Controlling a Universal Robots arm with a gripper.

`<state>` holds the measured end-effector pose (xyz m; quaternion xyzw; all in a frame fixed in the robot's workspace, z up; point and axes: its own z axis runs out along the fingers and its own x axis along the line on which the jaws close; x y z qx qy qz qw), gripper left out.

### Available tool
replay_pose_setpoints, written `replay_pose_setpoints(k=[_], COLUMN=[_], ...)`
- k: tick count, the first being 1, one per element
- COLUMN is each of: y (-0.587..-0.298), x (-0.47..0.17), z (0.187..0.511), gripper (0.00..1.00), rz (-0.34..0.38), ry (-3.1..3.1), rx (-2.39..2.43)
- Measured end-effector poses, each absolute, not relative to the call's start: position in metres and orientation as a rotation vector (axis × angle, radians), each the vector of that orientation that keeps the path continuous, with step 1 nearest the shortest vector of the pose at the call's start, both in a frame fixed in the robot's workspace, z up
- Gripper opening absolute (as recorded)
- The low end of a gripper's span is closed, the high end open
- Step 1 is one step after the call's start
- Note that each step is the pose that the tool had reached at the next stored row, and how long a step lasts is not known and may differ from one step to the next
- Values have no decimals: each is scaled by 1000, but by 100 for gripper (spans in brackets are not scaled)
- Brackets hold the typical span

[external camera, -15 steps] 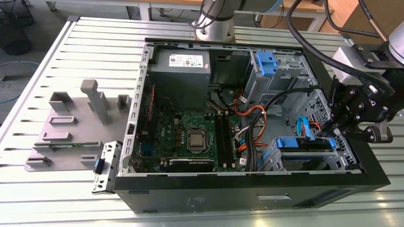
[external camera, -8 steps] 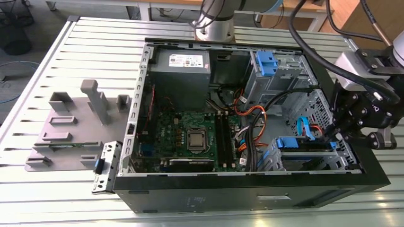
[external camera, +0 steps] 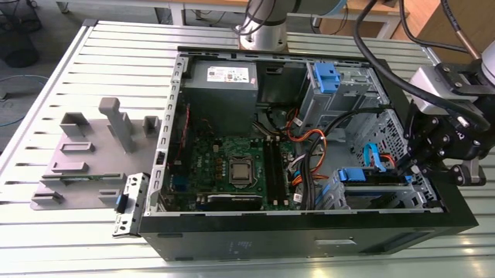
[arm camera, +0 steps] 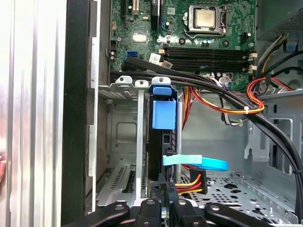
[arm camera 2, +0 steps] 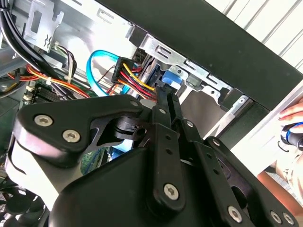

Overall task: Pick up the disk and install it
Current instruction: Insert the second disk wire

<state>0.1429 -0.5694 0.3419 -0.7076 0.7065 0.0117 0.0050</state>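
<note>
Black gripper (external camera: 407,168) fingers (arm camera: 169,201) sit nearly together at the rear edge of the disk (arm camera: 163,142), beside its red-and-yellow power plug (arm camera: 189,182); whether they pinch it I cannot tell. Standing on edge, the disk is in the metal bay (external camera: 371,194) at about four o'clock in the open computer case (external camera: 309,234) in the exterior view. One light-blue data cable (arm camera: 196,162) crosses it. Two blue carrier tabs (external camera: 352,174) show there. No print is readable.
</note>
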Motion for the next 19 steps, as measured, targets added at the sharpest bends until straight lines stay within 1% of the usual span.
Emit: replay_pose_setpoints(k=[18,19], y=[-569,-569], x=[143,143], z=[339,339], gripper=[16,17], rz=[37,37], ry=[2213,2213], rx=[-2216,-2216])
